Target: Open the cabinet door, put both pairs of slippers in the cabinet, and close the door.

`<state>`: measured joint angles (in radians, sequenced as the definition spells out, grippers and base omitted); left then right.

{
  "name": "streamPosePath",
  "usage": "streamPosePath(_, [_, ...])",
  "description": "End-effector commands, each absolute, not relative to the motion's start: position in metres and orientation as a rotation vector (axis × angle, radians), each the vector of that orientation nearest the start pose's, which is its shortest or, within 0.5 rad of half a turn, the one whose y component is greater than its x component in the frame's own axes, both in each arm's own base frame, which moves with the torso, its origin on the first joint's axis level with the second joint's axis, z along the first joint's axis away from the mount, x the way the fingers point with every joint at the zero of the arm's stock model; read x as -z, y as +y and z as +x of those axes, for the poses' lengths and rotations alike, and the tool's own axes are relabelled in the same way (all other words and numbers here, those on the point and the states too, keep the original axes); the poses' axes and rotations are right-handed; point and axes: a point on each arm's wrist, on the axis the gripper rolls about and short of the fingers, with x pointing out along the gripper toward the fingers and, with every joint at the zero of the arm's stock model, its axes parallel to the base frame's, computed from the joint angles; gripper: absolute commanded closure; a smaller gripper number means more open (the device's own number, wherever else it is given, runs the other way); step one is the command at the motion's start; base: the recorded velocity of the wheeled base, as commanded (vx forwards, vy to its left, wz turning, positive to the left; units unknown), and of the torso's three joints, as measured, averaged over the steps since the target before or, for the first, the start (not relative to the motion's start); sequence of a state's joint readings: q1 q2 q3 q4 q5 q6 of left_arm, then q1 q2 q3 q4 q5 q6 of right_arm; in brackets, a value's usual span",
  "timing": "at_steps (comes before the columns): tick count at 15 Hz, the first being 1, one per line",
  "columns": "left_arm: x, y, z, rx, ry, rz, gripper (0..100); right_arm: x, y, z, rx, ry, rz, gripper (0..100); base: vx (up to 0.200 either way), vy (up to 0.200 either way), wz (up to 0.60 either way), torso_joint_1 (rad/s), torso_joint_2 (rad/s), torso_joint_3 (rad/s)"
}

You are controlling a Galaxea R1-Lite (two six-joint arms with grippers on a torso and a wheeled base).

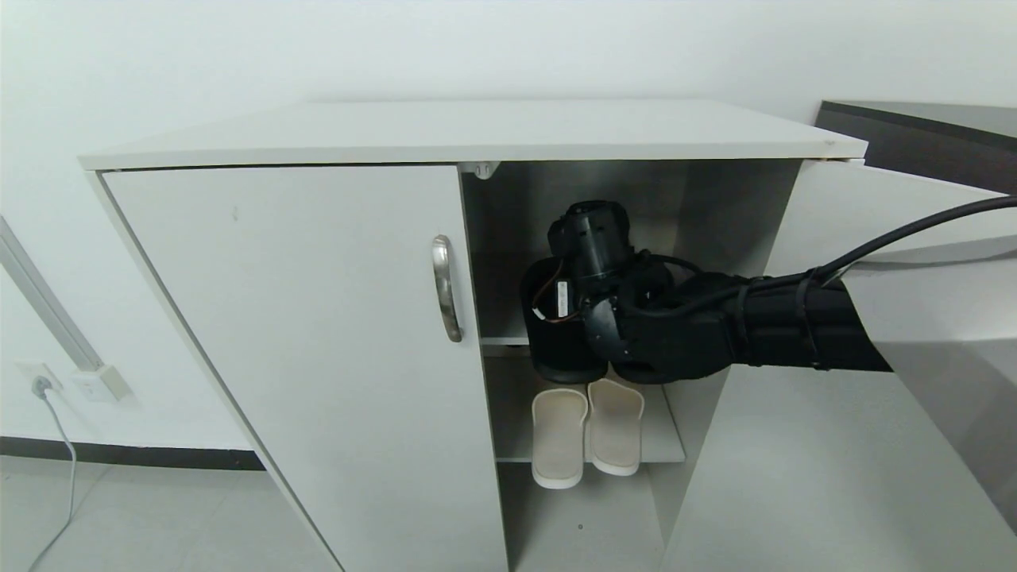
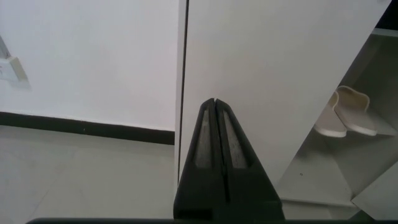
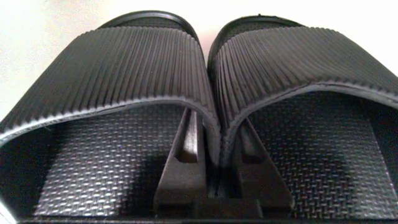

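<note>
The white cabinet [image 1: 477,131] has its right door [image 1: 898,214] swung open and its left door [image 1: 302,334] closed. The pair of black slippers [image 1: 556,349] hangs inside at the level of the middle shelf [image 1: 502,342], partly hidden behind my right wrist. My right gripper [image 3: 214,168] is shut on the inner strap edges of both black slippers [image 3: 124,74], pinching them together. A beige pair of slippers [image 1: 588,433] lies side by side on the lower shelf [image 1: 667,449]. My left gripper [image 2: 214,106] is shut and holds nothing, facing the closed left door, with the beige slippers [image 2: 348,112] off to one side.
A metal handle [image 1: 446,287] sits on the closed door's inner edge. The open right door stands close along my right arm. A wall socket with a cable [image 1: 40,387] is low on the left wall. Dark furniture [image 1: 914,131] stands behind the cabinet on the right.
</note>
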<state>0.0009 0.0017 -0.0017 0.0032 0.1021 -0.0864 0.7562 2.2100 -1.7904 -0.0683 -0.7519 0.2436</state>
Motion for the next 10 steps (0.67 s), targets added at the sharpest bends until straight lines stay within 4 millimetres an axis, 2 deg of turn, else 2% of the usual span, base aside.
streamPosePath(1, [-0.076, 0.002, -0.023, -0.104, -0.001, -0.087, 100, -0.203, 0.306, 0.359, 0.043, 0.255, 0.003, 100, 0.0, 0.0, 0.0, 0.0, 0.0, 0.0])
streamPosePath(7, [-0.076, 0.002, -0.023, -0.104, -0.001, -0.086, 100, -0.204, 0.304, 0.378, 0.073, 0.243, 0.02, 100, 0.0, 0.0, 0.0, 0.0, 0.0, 0.0])
streamPosePath(10, [-0.076, 0.002, -0.023, -0.104, -0.001, -0.087, 100, -0.194, 0.303, 0.382, 0.081, 0.273, -0.005, 100, 0.0, 0.0, 0.0, 0.0, 0.0, 0.0])
